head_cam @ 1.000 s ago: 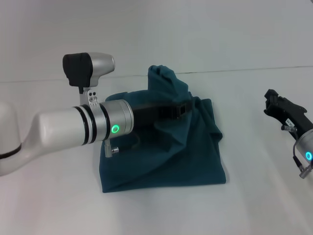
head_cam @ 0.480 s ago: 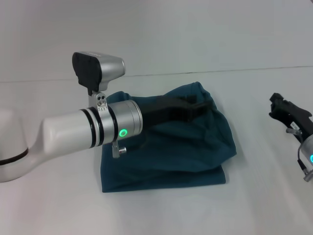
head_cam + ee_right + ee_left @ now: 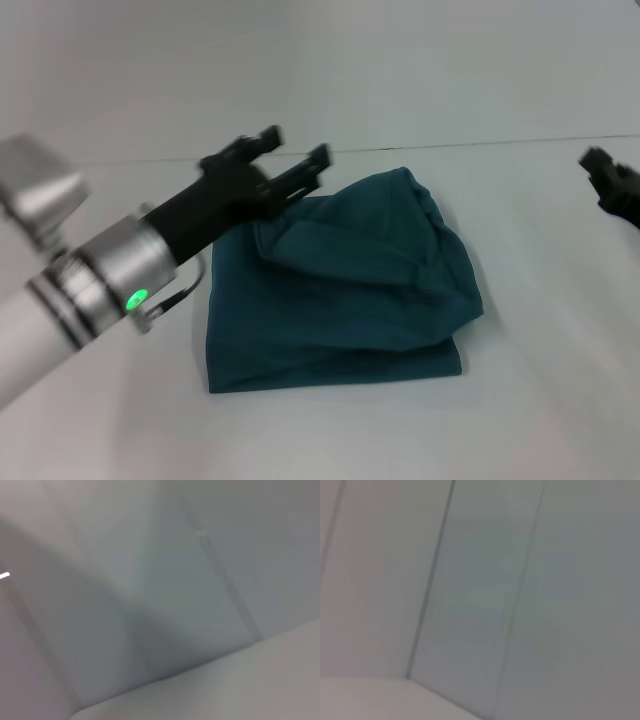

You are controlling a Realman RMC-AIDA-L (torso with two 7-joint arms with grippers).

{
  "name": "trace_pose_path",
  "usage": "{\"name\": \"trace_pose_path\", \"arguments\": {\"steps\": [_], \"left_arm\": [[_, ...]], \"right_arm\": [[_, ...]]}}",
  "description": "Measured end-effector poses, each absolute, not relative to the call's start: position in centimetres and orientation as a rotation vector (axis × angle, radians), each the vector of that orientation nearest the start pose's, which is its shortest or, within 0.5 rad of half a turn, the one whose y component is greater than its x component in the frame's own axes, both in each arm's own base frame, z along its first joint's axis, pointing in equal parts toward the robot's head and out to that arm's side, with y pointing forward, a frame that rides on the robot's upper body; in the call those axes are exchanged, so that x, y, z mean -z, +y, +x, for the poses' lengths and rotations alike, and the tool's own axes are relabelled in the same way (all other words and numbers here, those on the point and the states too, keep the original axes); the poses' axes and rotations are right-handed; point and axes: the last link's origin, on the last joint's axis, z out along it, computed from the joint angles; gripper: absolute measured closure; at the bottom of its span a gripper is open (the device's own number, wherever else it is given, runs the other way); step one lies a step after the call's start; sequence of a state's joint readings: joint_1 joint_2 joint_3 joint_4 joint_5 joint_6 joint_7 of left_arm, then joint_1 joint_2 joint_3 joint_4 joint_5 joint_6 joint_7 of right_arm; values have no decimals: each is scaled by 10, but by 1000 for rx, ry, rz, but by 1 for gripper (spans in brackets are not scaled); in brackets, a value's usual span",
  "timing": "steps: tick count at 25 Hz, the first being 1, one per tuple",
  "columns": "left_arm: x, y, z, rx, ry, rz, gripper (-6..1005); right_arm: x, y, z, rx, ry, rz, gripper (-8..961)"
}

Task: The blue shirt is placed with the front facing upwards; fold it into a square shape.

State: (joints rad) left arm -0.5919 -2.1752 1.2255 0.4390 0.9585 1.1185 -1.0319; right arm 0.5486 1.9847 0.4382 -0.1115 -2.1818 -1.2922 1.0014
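No lettering visible on folded blue shirt (image 3: 345, 290); left gripper (image 3: 290, 160) jaws spread, empty.

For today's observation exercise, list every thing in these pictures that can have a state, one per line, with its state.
shirt: folded into a rough, rumpled square on the table, far right part bunched, held by nothing.
left gripper: raised at the shirt's far left corner, jaws open, empty.
right gripper: at the right edge of the head view, off the shirt.
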Motion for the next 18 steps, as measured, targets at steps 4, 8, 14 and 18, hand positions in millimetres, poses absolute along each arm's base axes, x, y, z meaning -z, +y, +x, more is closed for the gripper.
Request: {"name": "trace_pose_path", "arguments": {"steps": [4,8,14,18], "left_arm": [[51,360,-212,1166,-555,-2147,241],[51,349,-226,1174,-567,-2108,219],[54,343,-236,1163,-615,-2091,214],[54,339,-239,1170,-624,-2085,214]], "right_arm": [[-57,369,315,-1003,864,-2017,878],[-77,395,272,-797,754,-2343,739],[-76,426,188,-376,721,-2660,568],[-66,441,148,-169,758,-2708,456]]}}
